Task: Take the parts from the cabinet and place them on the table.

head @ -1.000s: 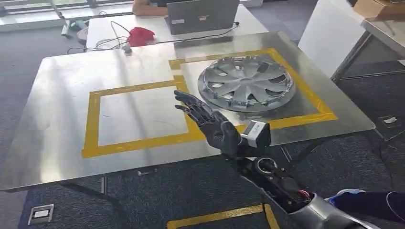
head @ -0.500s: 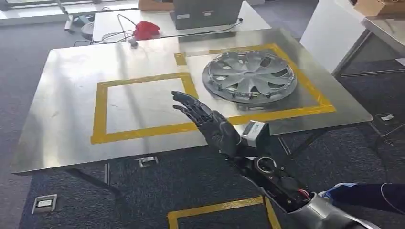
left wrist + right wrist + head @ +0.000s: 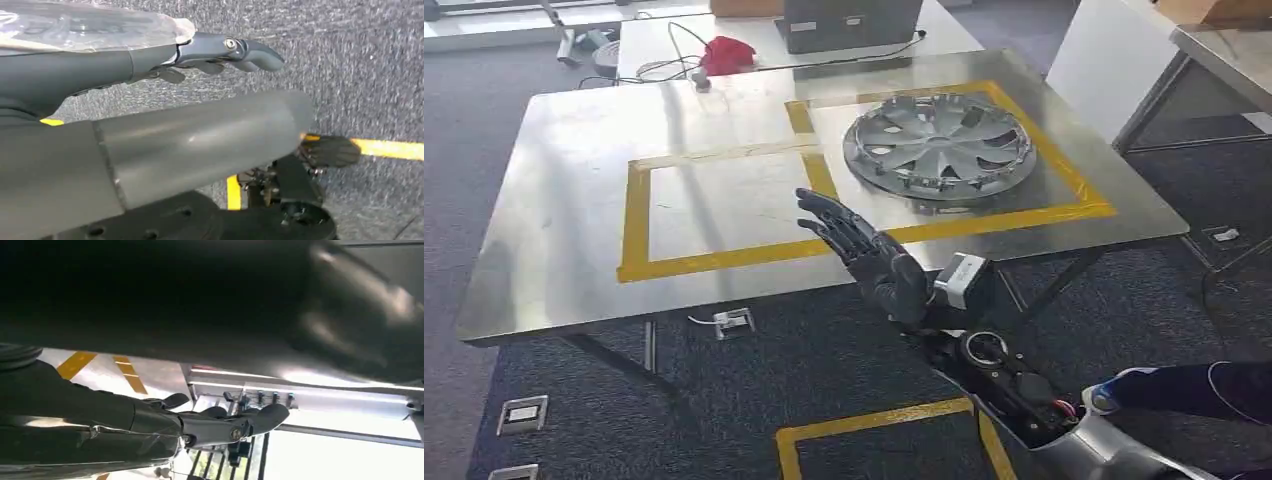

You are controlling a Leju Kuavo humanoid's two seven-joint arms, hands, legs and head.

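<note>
The wheel cover (image 3: 938, 147) lies flat on the steel table (image 3: 554, 250), inside the right-hand yellow tape frame (image 3: 1096, 208) (presumably the marked drop spot for parts). Near the table's front edge, the right hand (image 3: 864, 258) hovers with fingers spread, holding nothing. The left hand (image 3: 220, 52) hangs over carpet, fingers loosely extended, also holding nothing.

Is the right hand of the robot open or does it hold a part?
Open. The right hand has its fingers apart and nothing in them, raised before the table.
</note>
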